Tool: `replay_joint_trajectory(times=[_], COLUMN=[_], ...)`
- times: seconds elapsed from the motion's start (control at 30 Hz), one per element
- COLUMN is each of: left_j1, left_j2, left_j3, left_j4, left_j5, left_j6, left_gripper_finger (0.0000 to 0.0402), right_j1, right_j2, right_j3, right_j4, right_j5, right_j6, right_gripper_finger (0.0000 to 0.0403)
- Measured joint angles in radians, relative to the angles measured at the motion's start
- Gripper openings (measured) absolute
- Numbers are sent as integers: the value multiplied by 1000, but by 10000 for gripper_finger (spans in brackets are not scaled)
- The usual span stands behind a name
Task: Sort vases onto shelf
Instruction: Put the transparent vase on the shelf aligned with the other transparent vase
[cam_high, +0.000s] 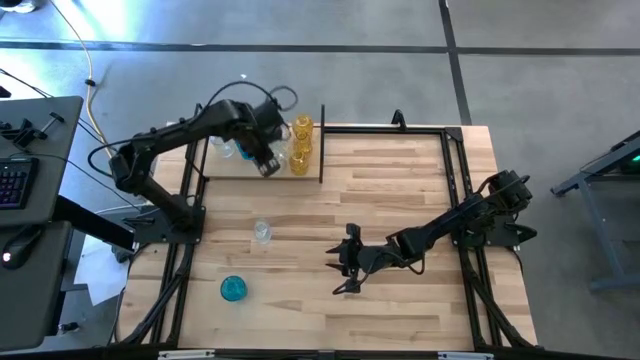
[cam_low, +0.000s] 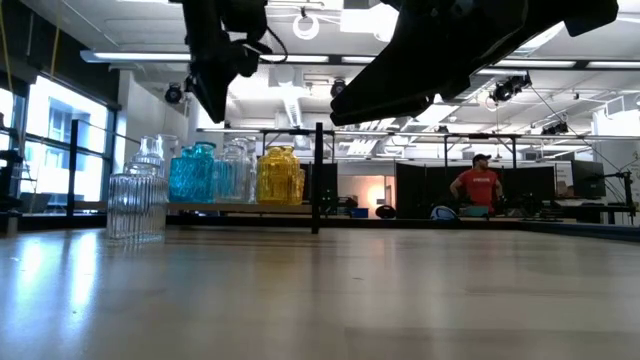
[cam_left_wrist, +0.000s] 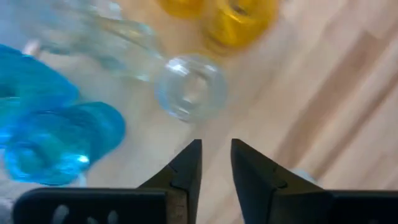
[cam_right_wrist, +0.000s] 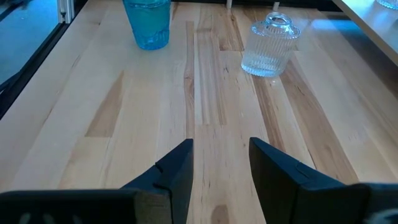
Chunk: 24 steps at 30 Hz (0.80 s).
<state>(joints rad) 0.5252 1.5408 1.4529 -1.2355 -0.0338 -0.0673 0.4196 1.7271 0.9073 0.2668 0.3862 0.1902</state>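
The left gripper (cam_high: 268, 166) hangs over the shelf (cam_high: 225, 171) at the table's far left corner, pointing down, its fingers (cam_left_wrist: 186, 168) a narrow gap apart and holding nothing. Straight under them in the left wrist view stands a clear vase (cam_left_wrist: 189, 87), seen from above, with blue vases (cam_left_wrist: 59, 140) to one side and yellow vases (cam_left_wrist: 239, 22) beyond; whether the fingertips touch the clear one is hard to say from that blurred view. From the gripper the left arm runs back toward the table's left edge, bends sharply at the elbow and drops to its base near that edge. On the shelf the yellow vases (cam_high: 301, 143) stand at its right end, beside the black end post (cam_high: 322, 145), with clear and blue ones further left, partly hidden under the arm. Two vases stand on the table (cam_high: 400, 310) itself: a ribbed clear vase (cam_high: 262, 232) left of centre and a blue vase (cam_high: 233, 289) nearer the front left corner. The right gripper (cam_high: 345, 262) waits low over the middle of the table, arm stretched out from the right edge, fingers (cam_right_wrist: 177, 171) apart and empty, facing those two vases.
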Motion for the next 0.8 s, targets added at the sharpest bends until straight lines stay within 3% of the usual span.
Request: replay_joint_trajectory(times=[0.1, 0.3, 0.5, 0.8], left_j1=[-75, -196, -204, -188], left_j2=[-15, -18, -19, -19], left_j3=[-25, -124, -236, -298], left_j4=[2, 170, 312, 376], left_j5=[0, 3, -75, -188], left_j6=[7, -61, -104, -105], left_gripper_finger=[50, 4, 1, 0], right_j1=[0, 0, 8, 8], right_j2=[0, 0, 0, 0], right_j3=[0, 0, 0, 0], right_j4=[0, 0, 0, 0], right_j5=[0, 0, 6, 7], right_j6=[-7, -3, -6, -7], right_gripper_finger=[138, 138, 138, 138])
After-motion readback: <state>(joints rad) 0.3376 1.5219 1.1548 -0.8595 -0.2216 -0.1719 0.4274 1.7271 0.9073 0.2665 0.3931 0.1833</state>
